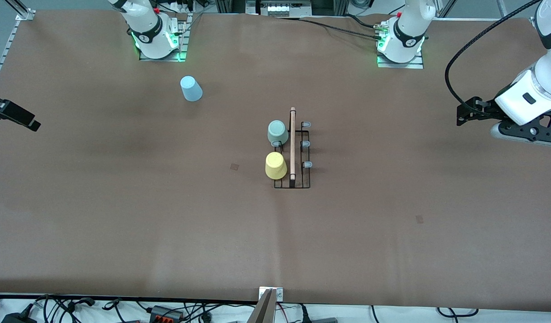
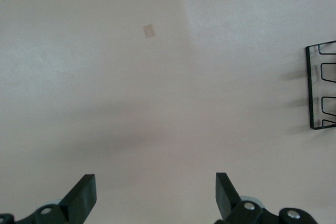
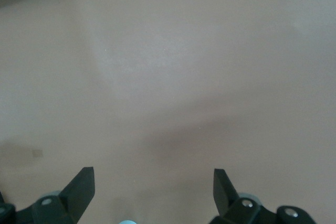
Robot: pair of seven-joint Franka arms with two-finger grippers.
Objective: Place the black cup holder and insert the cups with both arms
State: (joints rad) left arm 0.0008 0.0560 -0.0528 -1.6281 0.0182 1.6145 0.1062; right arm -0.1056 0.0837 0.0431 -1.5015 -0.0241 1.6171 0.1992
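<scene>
the left gripper (image 2: 156, 195) hangs over bare table at the left arm's end, its two fingers spread wide with nothing between them. in its wrist view only a corner of the black cup holder (image 2: 321, 85) shows at the edge, well apart from the fingers. the right gripper (image 3: 153, 192) is likewise spread and empty, over bare table at the right arm's end; in the front view just a dark part of it (image 1: 13, 114) shows at the picture's edge.

the black cup holder (image 1: 292, 150) stands at the middle of the table, between the two arms, its wooden rod (image 1: 293, 142) running from the robots' side toward the front camera. a pale green cup (image 1: 277, 132) and a yellow cup (image 1: 275, 165) sit upside down on the prongs on the side toward the right arm; the three capped prongs toward the left arm are bare.

the light blue cup (image 1: 191, 89) stands upside down on the table, well apart from the holder, farther from the front camera and near the right arm's base. judging from this, the blue cup is what remains, and the right arm is much the nearer one to fetch it.
</scene>
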